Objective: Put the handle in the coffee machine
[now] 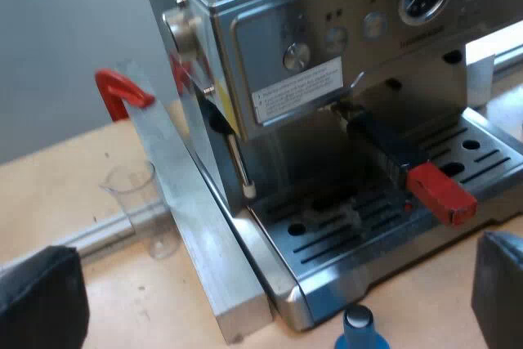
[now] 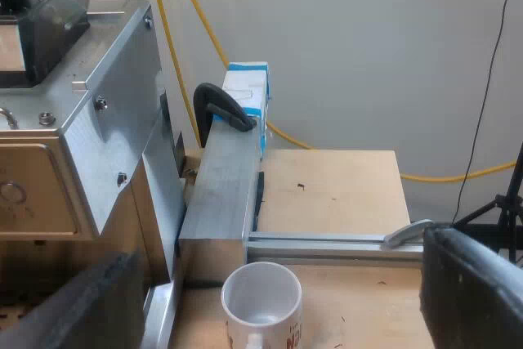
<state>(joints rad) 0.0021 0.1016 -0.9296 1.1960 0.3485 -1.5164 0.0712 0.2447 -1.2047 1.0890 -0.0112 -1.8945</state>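
Handle (image 1: 392,149) sits in the coffee machine's (image 1: 327,55) front, under the brew head, with its red end (image 1: 441,194) sticking out over the machine's drip tray (image 1: 327,239). Your left gripper (image 1: 270,292) faces the machine's front, spread wide and empty. Your right gripper (image 2: 278,275) is at the machine's side over the mug (image 2: 261,300), also spread wide and empty. Risks: you can't tell from here if the handle is turned fully home, so a nudge on the red end may drop it loose. On a low approach, the blue tamper (image 1: 359,328) just off the tray and the measuring glass (image 1: 143,210) beside the machine tip easily.
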